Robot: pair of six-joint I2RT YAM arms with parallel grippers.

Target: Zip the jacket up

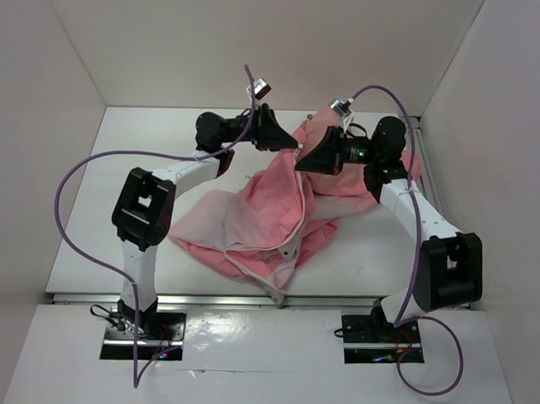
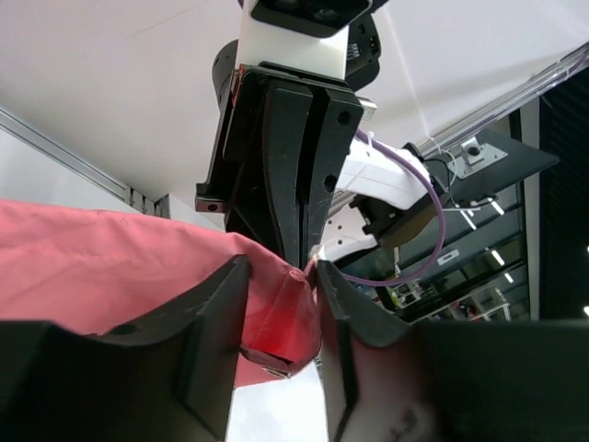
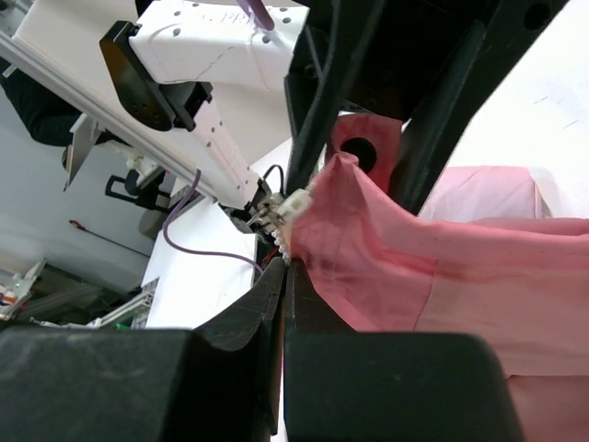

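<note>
While the white worktop (image 1: 100, 240) carries most of it, the salmon-pink jacket (image 1: 260, 219) lies crumpled across the middle of the overhead frame. Its paler lining is turned up at lower left, and one peak of cloth is lifted toward the upper centre, where the two arms meet. The front looks open, and no closed run of zipper shows anywhere, so by my reading the zipping itself has not begun; this is still the stage of getting hold of the edges. The right hand (image 1: 305, 161) is closed tight, with its fingertips pinching the jacket's edge right beside the zipper. The left hand (image 1: 285, 140), just to the left of it in the overhead frame, stands about half open astride a small fold of the same cloth. I cannot tell whether it presses that fold yet. The white zipper tape shows at that raised edge and runs on down the jacket's front. Left to do, as I judge it: secure both sides, mate the zipper ends, and draw the slider along, which I cannot find with certainty in any view.
</note>
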